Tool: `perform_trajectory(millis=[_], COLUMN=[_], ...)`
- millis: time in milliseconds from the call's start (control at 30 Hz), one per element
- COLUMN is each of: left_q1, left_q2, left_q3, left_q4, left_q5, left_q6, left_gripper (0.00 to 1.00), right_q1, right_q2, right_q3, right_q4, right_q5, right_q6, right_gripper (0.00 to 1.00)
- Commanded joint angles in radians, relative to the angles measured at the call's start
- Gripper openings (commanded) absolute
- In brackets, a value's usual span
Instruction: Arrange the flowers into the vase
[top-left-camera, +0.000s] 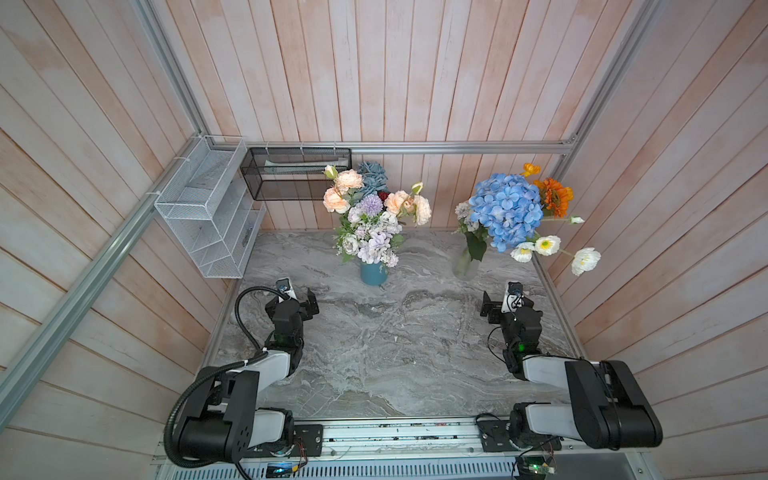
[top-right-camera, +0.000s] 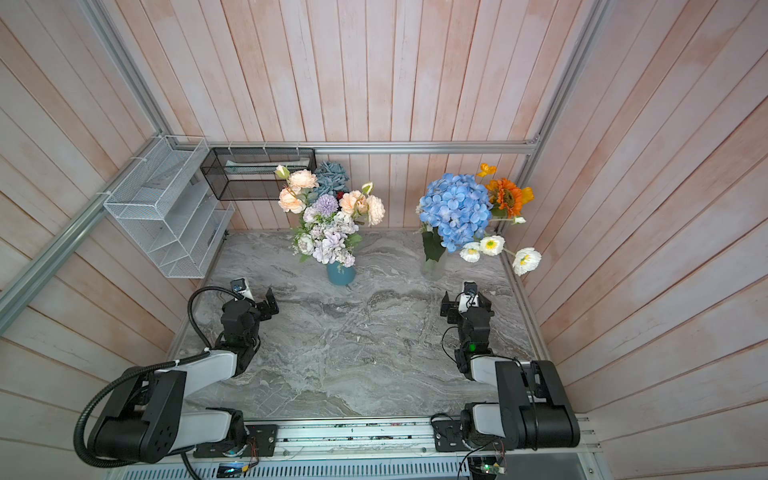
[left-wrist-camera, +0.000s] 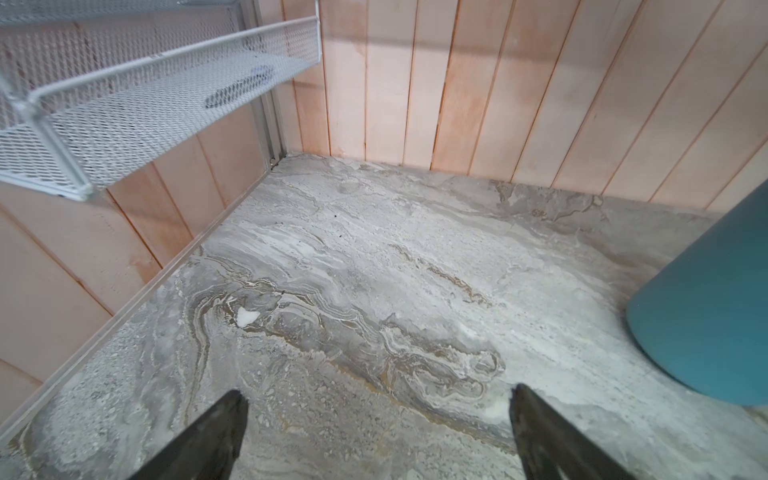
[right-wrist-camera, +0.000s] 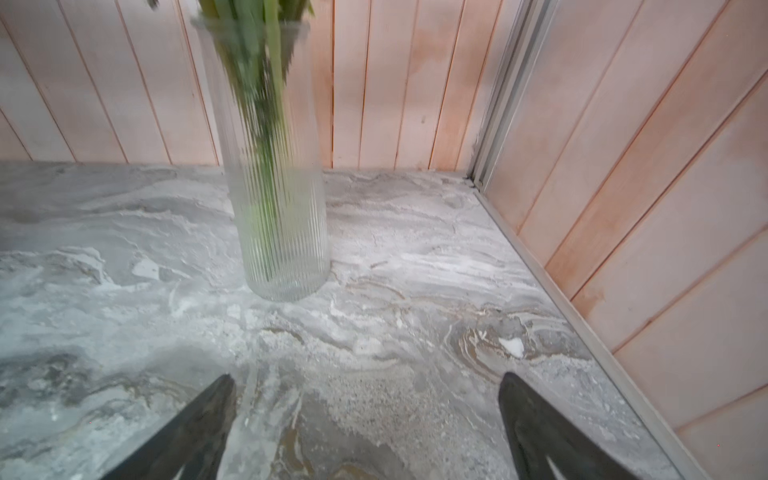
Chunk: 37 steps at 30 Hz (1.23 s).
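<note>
In both top views the flowers stand in two vases at the back of the marble table. A teal vase holds peach, lilac, dusty blue and red blooms. A clear ribbed glass vase holds a bright blue hydrangea, orange, yellow and white blooms; its green stems show through the glass. My left gripper is open and empty, short of the teal vase. My right gripper is open and empty, short of the glass vase.
A white mesh rack hangs on the left wall above the table's back corner. A black mesh basket hangs on the back wall. Wooden walls enclose the table on three sides.
</note>
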Motion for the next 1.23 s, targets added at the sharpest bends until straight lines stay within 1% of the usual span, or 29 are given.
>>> perform_trajectory(millis=[0,67,133,167,200,267,300,333,367,400,433,467,567,600,667,1200], left_q1=[0.011,0.022,0.033,0.035,0.038,0.065,0.079,0.089,0.095,0.103,0.107,0.107,0.107,0.107,0.107,0.107], left_q2=[0.04,0.075,0.112,0.127,0.129,0.131,0.155,0.201,0.21,0.181,0.181,0.201,0.183,0.191,0.185,0.187], left_q3=[-0.009,-0.023,-0.05,-0.067,-0.074,-0.083,-0.084,-0.082,-0.076,-0.057,-0.05,-0.063,-0.051,-0.055,-0.052,-0.051], left_q4=[0.176,0.256,0.336,0.387,0.398,0.404,0.418,0.478,0.475,0.39,0.385,0.443,0.383,0.409,0.389,0.394], left_q5=[0.078,0.113,0.156,0.167,0.171,0.231,0.249,0.252,0.26,0.277,0.286,0.282,0.285,0.282,0.284,0.283], left_q6=[0.112,0.144,0.151,0.155,0.151,0.135,0.122,0.117,0.111,0.103,0.103,0.104,0.103,0.104,0.103,0.103], left_gripper=[1.0,1.0,1.0,1.0,1.0,1.0,1.0,1.0,1.0,1.0,1.0,1.0,1.0,1.0,1.0,1.0], right_q1=[-0.025,-0.031,-0.05,-0.055,-0.054,-0.061,-0.073,-0.074,-0.074,-0.074,-0.074,-0.074,-0.074,-0.074,-0.074,-0.074], right_q2=[0.07,0.137,0.183,0.182,0.173,0.146,0.145,0.15,0.15,0.147,0.144,0.146,0.146,0.146,0.146,0.144], right_q3=[0.01,0.001,-0.032,-0.033,-0.02,0.031,0.034,0.028,0.028,0.03,0.032,0.03,0.031,0.031,0.03,0.031], right_q4=[0.159,0.227,0.364,0.361,0.323,0.178,0.169,0.188,0.191,0.183,0.173,0.178,0.176,0.177,0.177,0.173], right_q5=[-0.073,-0.078,-0.066,-0.066,-0.062,-0.049,-0.06,-0.058,-0.057,-0.059,-0.06,-0.059,-0.061,-0.061,-0.061,-0.061], right_q6=[-0.007,-0.009,0.03,0.036,0.037,0.055,0.064,0.067,0.064,0.065,0.063,0.063,0.063,0.062,0.062,0.06], right_gripper=[0.98,0.98,0.98,0.98,0.98,0.98,0.98,0.98,0.98,0.98,0.98,0.98,0.98,0.98,0.98,0.98])
